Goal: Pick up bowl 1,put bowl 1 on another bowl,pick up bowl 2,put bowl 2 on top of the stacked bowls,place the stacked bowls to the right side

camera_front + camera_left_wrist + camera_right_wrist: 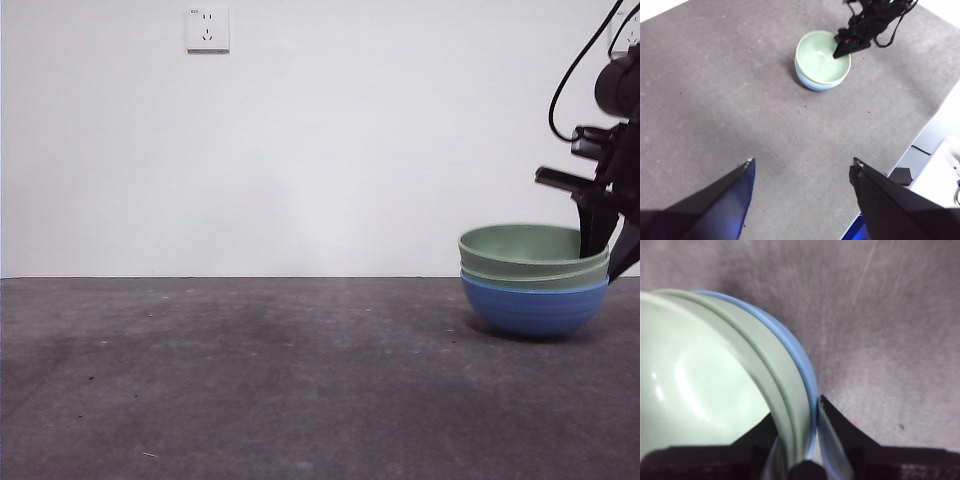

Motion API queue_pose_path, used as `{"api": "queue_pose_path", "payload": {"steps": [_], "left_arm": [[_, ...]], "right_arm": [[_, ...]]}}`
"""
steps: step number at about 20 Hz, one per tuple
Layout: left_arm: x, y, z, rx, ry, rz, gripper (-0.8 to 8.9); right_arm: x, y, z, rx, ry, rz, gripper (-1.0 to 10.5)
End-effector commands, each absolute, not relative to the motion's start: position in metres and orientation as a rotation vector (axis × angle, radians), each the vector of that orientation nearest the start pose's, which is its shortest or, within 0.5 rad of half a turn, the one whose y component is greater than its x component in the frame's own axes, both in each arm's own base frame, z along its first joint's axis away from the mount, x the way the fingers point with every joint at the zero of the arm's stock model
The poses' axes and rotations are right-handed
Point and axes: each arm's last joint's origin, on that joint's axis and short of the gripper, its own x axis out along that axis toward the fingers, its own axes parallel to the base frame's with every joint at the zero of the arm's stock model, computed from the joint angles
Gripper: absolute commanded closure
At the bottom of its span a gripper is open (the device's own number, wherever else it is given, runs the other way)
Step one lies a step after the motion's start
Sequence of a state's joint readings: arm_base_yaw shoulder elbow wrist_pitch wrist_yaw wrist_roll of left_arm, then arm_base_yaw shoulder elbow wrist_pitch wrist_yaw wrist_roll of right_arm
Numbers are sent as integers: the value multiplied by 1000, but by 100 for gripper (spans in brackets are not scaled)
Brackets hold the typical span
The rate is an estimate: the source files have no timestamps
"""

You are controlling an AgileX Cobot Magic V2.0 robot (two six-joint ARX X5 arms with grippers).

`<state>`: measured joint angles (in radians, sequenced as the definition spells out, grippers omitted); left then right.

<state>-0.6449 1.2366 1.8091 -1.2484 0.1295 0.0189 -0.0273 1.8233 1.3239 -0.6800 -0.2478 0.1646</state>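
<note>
The stacked bowls stand on the dark table at the right of the front view: two pale green bowls (530, 248) nested in the blue bowl (530, 305), whose base rests on the tabletop. My right gripper (610, 250) reaches down at the stack's right side. In the right wrist view it (799, 412) is shut on the stacked rims, one jaw inside the top green bowl (700, 380) and one outside the blue bowl (800, 360). My left gripper (802, 162) hangs open and empty high above the table, far from the stack (820, 60).
A white wall with a socket (207, 28) stands behind the table. The table's edge (920, 125) runs along the lower right in the left wrist view, with a white object (945, 175) and cables past it. Bare grey tabletop (250, 370) stretches left of the bowls.
</note>
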Motion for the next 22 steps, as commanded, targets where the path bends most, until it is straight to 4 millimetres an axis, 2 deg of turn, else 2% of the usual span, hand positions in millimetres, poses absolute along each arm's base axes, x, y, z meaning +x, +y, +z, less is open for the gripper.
{"api": "queue_pose_path", "payload": {"steps": [1, 5, 6, 8, 11, 16, 18, 22], "left_arm": [[143, -113, 476, 203, 654, -758, 491], [143, -113, 476, 203, 654, -758, 491], [143, -113, 476, 203, 654, -758, 491], [143, -113, 476, 203, 654, -758, 491], [143, -113, 476, 203, 655, -758, 491], [143, -113, 476, 203, 655, -758, 491], [143, -113, 476, 203, 655, -758, 491], [143, -113, 476, 205, 654, -758, 491]], "right_arm": [[369, -2, 196, 307, 1207, 109, 959], [369, -3, 191, 307, 1226, 106, 948], [370, -4, 192, 308, 1223, 105, 900], [370, -4, 192, 312, 1223, 104, 717], [370, -4, 192, 314, 1218, 109, 591], [370, -3, 195, 327, 1204, 134, 561], [366, -3, 204, 342, 1188, 159, 561], [343, -2, 248, 328, 1119, 160, 561]]}}
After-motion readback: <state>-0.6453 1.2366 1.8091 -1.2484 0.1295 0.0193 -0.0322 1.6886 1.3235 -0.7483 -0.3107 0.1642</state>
